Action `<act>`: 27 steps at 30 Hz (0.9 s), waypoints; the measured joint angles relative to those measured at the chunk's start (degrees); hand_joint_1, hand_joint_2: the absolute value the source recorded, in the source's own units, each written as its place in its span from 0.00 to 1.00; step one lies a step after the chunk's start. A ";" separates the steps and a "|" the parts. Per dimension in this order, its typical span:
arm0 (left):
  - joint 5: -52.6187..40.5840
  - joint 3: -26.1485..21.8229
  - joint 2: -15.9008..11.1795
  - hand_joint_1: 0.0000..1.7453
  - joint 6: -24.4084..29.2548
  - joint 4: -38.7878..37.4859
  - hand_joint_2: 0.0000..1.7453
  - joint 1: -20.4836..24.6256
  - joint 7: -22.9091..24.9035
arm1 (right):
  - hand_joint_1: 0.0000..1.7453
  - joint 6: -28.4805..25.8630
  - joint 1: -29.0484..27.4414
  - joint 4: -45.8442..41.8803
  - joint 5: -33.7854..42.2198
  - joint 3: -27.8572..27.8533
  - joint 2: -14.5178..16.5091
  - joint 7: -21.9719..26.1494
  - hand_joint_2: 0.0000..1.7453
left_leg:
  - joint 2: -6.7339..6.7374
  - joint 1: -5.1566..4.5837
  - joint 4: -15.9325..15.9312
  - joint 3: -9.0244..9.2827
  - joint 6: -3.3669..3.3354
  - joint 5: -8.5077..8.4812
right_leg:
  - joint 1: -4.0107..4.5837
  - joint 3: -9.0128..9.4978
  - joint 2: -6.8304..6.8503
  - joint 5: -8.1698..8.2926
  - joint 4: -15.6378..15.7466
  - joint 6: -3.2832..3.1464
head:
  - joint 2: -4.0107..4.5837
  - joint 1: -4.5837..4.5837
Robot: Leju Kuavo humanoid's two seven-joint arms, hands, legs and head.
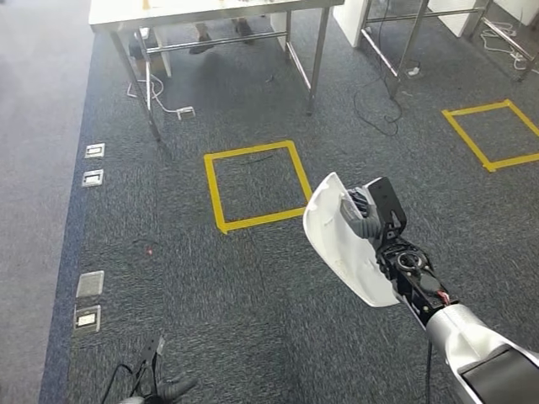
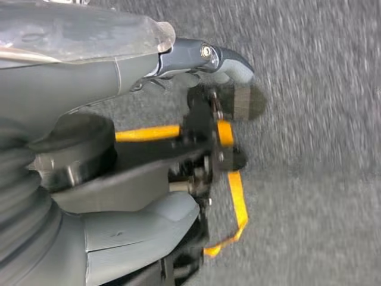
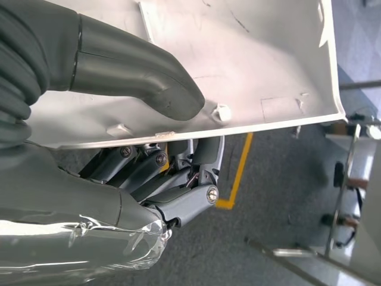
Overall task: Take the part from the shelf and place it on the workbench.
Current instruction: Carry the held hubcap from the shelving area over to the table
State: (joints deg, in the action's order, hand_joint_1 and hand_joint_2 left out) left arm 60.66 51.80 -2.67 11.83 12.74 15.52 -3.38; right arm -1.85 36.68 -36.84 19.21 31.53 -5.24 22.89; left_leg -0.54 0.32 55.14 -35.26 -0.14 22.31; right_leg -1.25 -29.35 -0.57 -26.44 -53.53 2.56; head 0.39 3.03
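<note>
The right hand (image 1: 375,220) grips a white curved plastic part (image 1: 340,244), held out over the carpet at the right of the scene, well above the floor. In the right wrist view the thick grey thumb (image 3: 148,83) presses on the part's pale inner face (image 3: 252,65) while the darker fingers (image 3: 180,179) curl beneath its lower edge, so the panel is clamped between them. The part's broad, shell-like face turns to the left, with its rounded tip pointing to the far side.

The left hand (image 1: 167,389) hangs low at the near left edge of the head view, just above the carpet. In the left wrist view its fingers (image 2: 215,107) are partly curled with nothing seen in them, though I cannot tell how far they are closed.

Just beyond the part, a square of yellow tape (image 1: 258,185) is stuck on the dark grey carpet (image 1: 190,278). A second yellow tape square (image 1: 493,135) lies at the far right. At the far side stands a metal-legged desk (image 1: 216,13), with a person's feet (image 1: 219,35) under it and white cables (image 1: 159,97) by its left leg. Floor sockets (image 1: 94,164) line the left side of the carpet.
</note>
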 joint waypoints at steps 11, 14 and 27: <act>0.65 0.00 0.03 0.00 -0.01 0.00 1.00 -0.45 -0.19 | 1.00 -0.58 1.23 0.89 0.00 0.08 0.10 -0.07 1.00 | -0.34 -1.13 -0.31 4.24 -2.24 3.14 | 1.50 -7.93 0.34 3.56 -7.15 -1.87 | 0.00 0.04; 0.98 0.00 0.19 0.00 -0.01 0.00 1.00 -0.45 -0.22 | 1.00 -1.02 2.35 1.23 0.01 0.09 0.12 -0.15 1.00 | -0.29 -1.29 -0.52 4.58 -1.86 3.64 | 2.14 -5.13 0.47 4.56 -1.74 -3.05 | 0.00 0.08; 0.64 0.00 0.13 0.00 0.00 0.00 1.00 -0.60 0.01 | 1.00 -2.11 3.24 2.66 0.79 0.00 0.30 -0.17 1.00 | 0.16 0.56 2.56 -1.32 1.47 -0.47 | 0.31 -0.60 0.21 1.54 0.15 -1.33 | 0.00 0.23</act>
State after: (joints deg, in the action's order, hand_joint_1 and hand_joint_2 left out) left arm 61.30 51.80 -2.54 11.82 12.74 14.92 -3.37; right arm -3.97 39.91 -34.18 20.00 31.53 -4.95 22.71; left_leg -0.38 0.89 57.70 -36.58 1.33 21.83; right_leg -0.93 -29.94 -0.37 -24.90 -53.39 1.23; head 0.39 3.26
